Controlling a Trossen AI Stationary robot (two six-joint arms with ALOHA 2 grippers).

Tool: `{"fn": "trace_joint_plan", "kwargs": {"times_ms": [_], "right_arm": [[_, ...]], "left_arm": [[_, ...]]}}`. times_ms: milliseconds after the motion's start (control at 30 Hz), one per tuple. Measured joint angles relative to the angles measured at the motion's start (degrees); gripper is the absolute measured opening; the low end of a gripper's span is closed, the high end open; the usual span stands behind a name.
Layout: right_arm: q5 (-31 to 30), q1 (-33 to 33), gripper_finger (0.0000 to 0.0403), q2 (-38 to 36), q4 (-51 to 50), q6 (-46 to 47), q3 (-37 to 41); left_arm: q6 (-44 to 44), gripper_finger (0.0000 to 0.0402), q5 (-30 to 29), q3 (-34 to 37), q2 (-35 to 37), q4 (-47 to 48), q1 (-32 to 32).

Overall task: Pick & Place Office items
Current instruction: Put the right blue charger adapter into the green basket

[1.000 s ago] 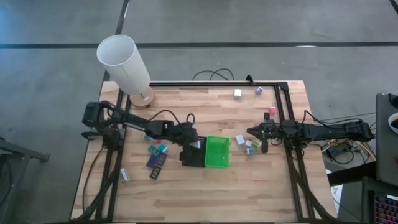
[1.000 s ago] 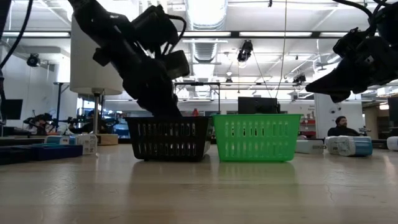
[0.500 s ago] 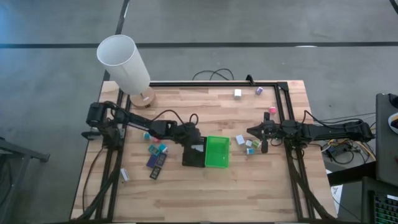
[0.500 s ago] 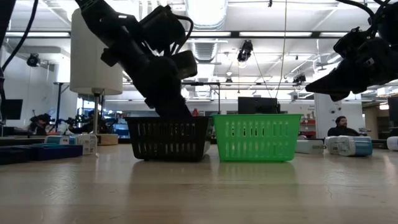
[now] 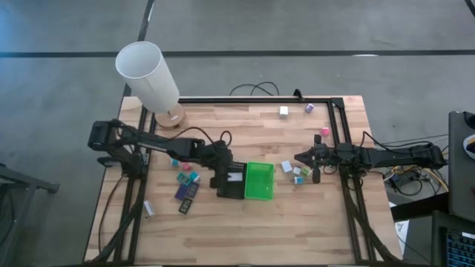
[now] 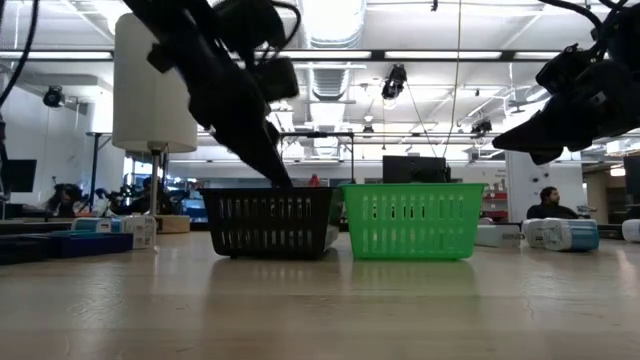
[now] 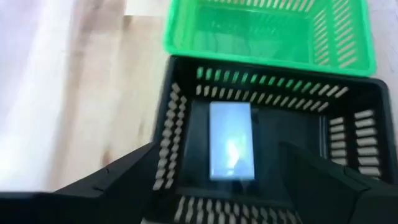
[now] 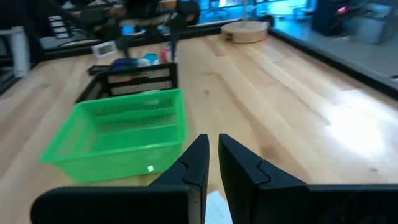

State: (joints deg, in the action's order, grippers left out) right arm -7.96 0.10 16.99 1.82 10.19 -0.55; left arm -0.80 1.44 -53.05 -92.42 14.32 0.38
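My left gripper (image 5: 221, 169) (image 7: 230, 190) hangs open above the black basket (image 5: 223, 190) (image 7: 166, 134), fingers slanting down at it and touching nothing. A flat pale-blue rectangle (image 7: 231, 149) lies on that basket's floor. The green basket (image 5: 259, 182) (image 8: 118, 134) stands against the black one's right side. Small white, teal and pink blocks (image 5: 297, 172) lie by my right gripper (image 5: 298, 156) (image 8: 212, 155), which is shut and empty. More blocks (image 5: 185, 177) and dark-blue rectangles (image 5: 183, 194) lie left of the black basket.
A tall white lampshade cylinder (image 5: 147, 74) on a round wooden foot stands at the far left corner. A white block (image 5: 283, 111), a purple one (image 5: 309, 108) and a pink one (image 5: 324, 131) lie at the far right. A black frame (image 5: 338, 126) runs along the table's edges.
My left gripper has risen out of the black basket and drawn back a little toward the table's left edge. The baskets have stayed in place.
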Motion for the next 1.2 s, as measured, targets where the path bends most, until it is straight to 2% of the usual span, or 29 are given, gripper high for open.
{"fn": "trace_joint_plan", "kwargs": {"times_ms": [267,433,567,733,833,933,1200], "right_arm": [[9.4,0.0,0.0036,1.1,-4.2,8.5,-1.2],[7.7,0.0,0.0036,5.5,-22.6,9.8,-9.7],[7.9,0.5,0.0036,9.9,-21.5,9.2,-14.6],[9.4,0.8,0.0036,16.8,-21.5,11.7,-21.1],[13.8,1.1,0.0036,21.2,-22.7,12.1,-25.4],[18.3,1.6,0.0036,26.3,-28.4,13.9,-30.5],[18.6,6.3,0.0036,41.7,-47.0,20.0,-42.8]], "left_arm": [[-1.1,0.0327,-3.2,-0.3,10.7,8.4,0.0],[-1.3,0.0327,-6.5,-0.3,15.3,9.8,0.0],[-1.3,0.0327,-7.6,-0.3,17.1,10.0,0.0],[-1.4,0.0328,-7.9,-0.2,17.6,10.5,-0.1],[-1.4,0.0328,-7.9,-0.2,17.4,11.7,-0.1],[-1.4,0.0328,-7.9,-0.2,17.4,13.1,-0.1],[-0.8,0.0328,-7.9,-0.2,17.5,15.1,-0.1]]}}
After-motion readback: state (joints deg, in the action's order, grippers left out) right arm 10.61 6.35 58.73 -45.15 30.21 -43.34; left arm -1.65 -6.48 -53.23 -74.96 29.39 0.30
